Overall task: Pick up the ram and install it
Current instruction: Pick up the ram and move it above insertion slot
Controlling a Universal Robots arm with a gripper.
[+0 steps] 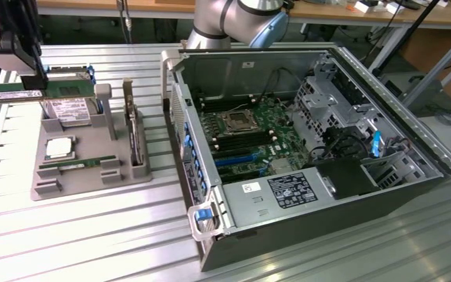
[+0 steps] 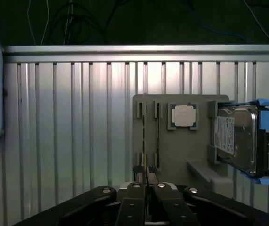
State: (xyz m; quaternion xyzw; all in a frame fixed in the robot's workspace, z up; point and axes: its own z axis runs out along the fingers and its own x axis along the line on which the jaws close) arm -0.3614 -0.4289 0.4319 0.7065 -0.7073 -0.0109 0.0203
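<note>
Gripper [image 1: 31, 79] jaws are clamped on the upper edge of the ram [image 1: 65, 92], held level above the grey fixture [image 1: 84, 188] at ten o'clock in the exterior view. Hazard: the pinch is narrow, so the stick may pivot or slip under motion. A tilted stick could strike the wall of the open case [image 1: 312, 235] at three o'clock, or seat crooked on insertion.

exterior: high, oblique | wrist: down past claw [image 2: 146, 172] (seemingly vertical) | shared: tray [image 1: 92, 138] [image 2: 191, 146]
</note>
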